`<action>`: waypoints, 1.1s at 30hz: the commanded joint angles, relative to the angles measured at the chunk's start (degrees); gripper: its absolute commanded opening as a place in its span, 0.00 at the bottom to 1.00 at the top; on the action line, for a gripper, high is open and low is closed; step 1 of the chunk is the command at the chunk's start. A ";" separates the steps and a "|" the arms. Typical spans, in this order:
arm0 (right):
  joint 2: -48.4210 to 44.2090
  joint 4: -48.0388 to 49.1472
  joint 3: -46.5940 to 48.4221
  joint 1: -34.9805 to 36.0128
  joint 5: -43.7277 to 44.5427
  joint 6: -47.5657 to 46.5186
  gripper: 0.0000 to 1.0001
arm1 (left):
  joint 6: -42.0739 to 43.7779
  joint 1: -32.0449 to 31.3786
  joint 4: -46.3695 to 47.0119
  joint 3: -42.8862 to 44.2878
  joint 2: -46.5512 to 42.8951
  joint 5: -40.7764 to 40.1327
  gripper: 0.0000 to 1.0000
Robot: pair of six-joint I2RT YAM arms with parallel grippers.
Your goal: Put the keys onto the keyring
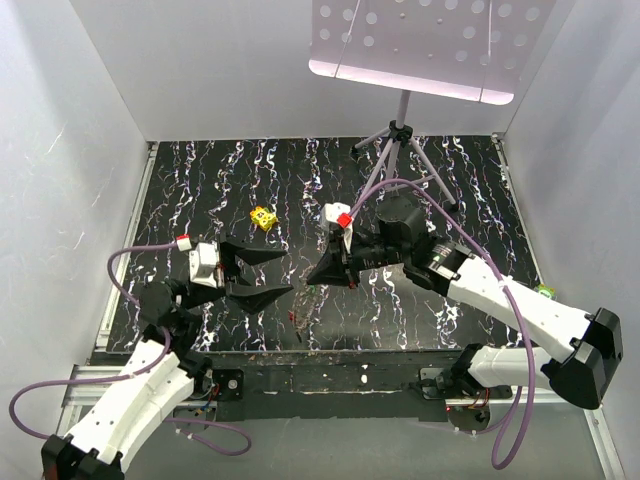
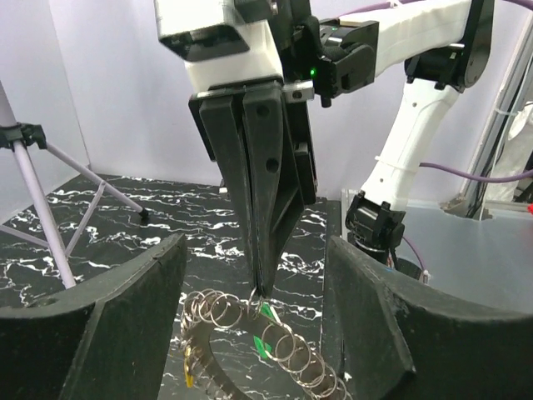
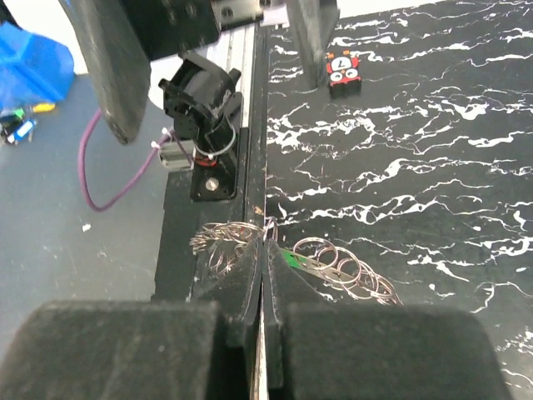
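Step in hand: securing the keyring (image 2: pixel 221 310). The right gripper (image 2: pixel 260 287) appears to pinch one loop of it, and the left gripper (image 1: pixel 290 273) stands off.
Progress (judged): early. Whether any of the keys (image 3: pixel 288 259) is already threaded cannot be told.
Next move calls for: the left gripper to reach in low and close on a single small key or loop. It needs a fine approach, since both wire and key are far thinner than its fingers (image 2: pixel 125 308).
Landmark: the table's near edge (image 1: pixel 400 348).
Right arm (image 1: pixel 520 305): comes in from the right end of the near edge, forearm crossing inward over the table and wrist nearly level, pointing toward the left gripper.
Left arm (image 1: pixel 130 400): rises from the left end of the near edge, forearm angled inward, wrist level, claw pointing at the right gripper.
Right claw: clenched, tips meeting, seemingly on a ring wire.
Left claw: released, fingers spread wide, nothing between them.
Keyring: a string of linked silvery rings hanging in the air well above the table, draped to both sides of the right gripper's tips.
Keys: a green head shows among the rings. Others are too small to make out.
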 commanded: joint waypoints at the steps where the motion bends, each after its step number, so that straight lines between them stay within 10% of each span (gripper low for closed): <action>1: -2.13 -9.67 8.57 -0.72 -2.66 -12.13 0.01 | 15.37 0.32 -28.78 9.81 0.06 4.95 0.69; 5: -0.82 -32.40 15.07 -0.90 -5.56 -32.93 0.01 | 24.08 0.32 -41.29 16.06 4.54 11.46 0.87; 11: 2.34 -49.73 22.64 -0.99 -5.74 -44.73 0.01 | 26.12 -0.29 -39.65 17.65 8.50 13.49 0.81; 19: 4.81 -52.73 24.75 -0.98 -3.98 -45.97 0.01 | 18.12 -4.51 -26.63 16.60 14.65 12.97 0.59; 33: 5.69 -49.57 24.05 -2.39 -3.36 -40.78 0.01 | 23.48 -13.74 -33.05 17.65 16.59 3.92 0.44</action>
